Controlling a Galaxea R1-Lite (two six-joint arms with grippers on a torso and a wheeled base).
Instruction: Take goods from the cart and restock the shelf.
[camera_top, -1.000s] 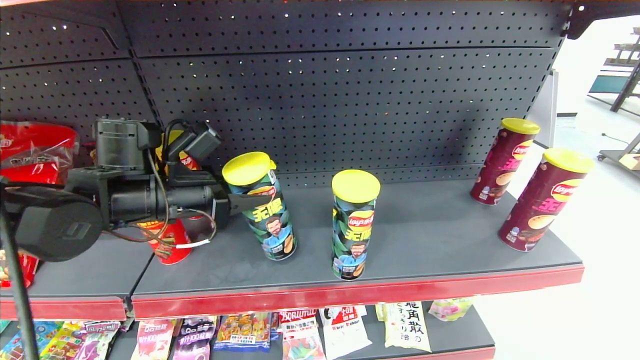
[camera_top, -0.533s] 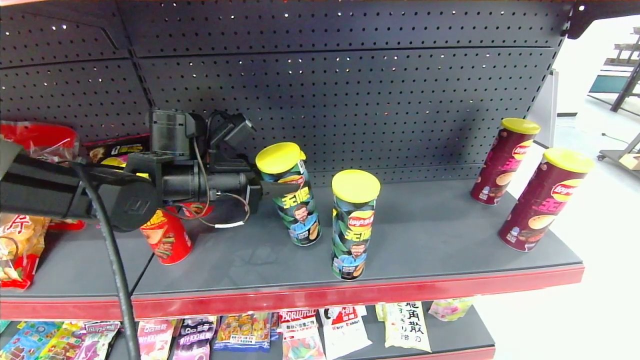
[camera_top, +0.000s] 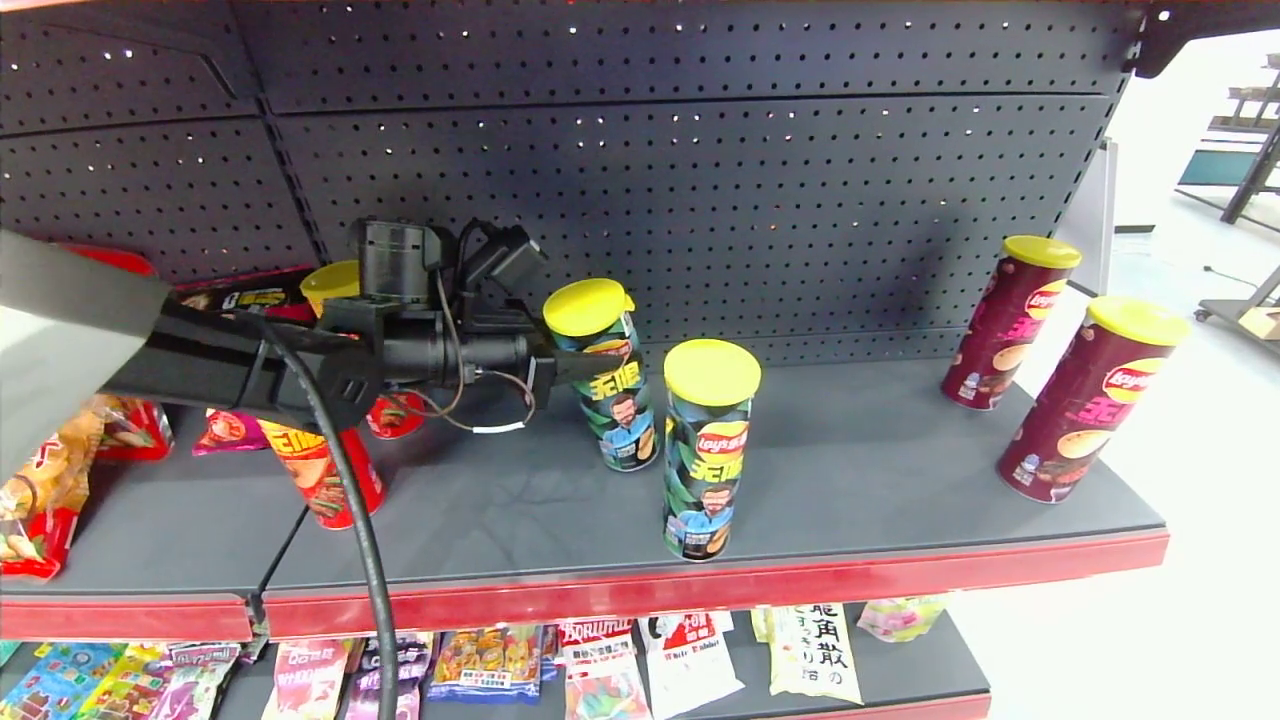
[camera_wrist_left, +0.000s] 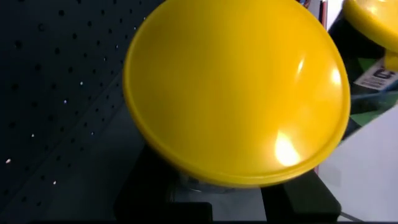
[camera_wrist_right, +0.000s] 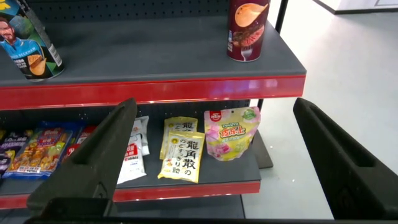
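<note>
My left gripper (camera_top: 598, 366) is shut on a green chip can (camera_top: 622, 415) with a yellow lid (camera_wrist_left: 236, 93), gripping it just below the lid. The can leans slightly, its base at or just above the grey shelf (camera_top: 850, 470). It is just behind and to the left of a second green can (camera_top: 708, 450), which stands upright near the front edge. That second can's lid (camera_wrist_left: 376, 22) also shows in the left wrist view. My right gripper (camera_wrist_right: 216, 112) hangs open and empty in front of the shelf's red front lip (camera_wrist_right: 186, 90).
Two maroon cans (camera_top: 1010, 325) (camera_top: 1090, 400) stand at the shelf's right end. Red cans (camera_top: 325, 475) and snack bags (camera_top: 40, 500) crowd the left section. Bagged snacks (camera_wrist_right: 231, 132) lie on the lower shelf. Open shelf lies between the green and maroon cans.
My left arm has carried the green can to the right and toward the back of the shelf, bringing it close to the standing green can. More red cans and bags on the left are uncovered.
</note>
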